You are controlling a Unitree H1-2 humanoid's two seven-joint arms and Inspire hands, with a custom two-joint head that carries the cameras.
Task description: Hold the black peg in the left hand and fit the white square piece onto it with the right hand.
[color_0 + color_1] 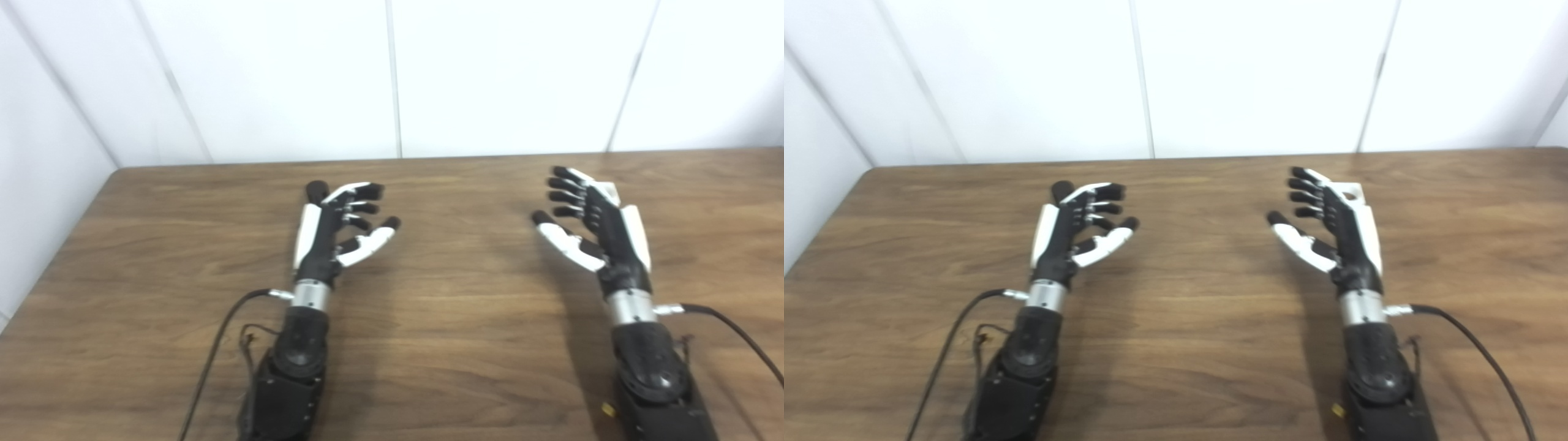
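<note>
The black peg (316, 191) and the white square piece (1351, 192) are the two things the job turns on, and neither is being held yet, so the task looks to be at its very beginning.

The brown wood-grain counter (453, 318) is filling most of both views, with white wall panels (502, 73) behind it. Both arms are coming in from the bottom edge, well apart from each other.

The left robot hand (340, 229) is hovering palm inward with its fingers spread and nothing between them. The right robot hand (591, 223) is posing the same way, fingers apart and empty, thumb pointing toward the middle of the counter.

The black peg is lying on the counter just beyond the left robot hand's fingertips, showing only as a dark rounded end. The white square piece is lying on the counter just behind the right robot hand, mostly hidden by it; in the right eye view a corner with what seems to be a hole is showing, though the picture is too soft to be sure.

Everything is remaining to be done: grasping the peg with the left, picking up the piece with the right, bringing them together and fitting one onto the other.
</note>
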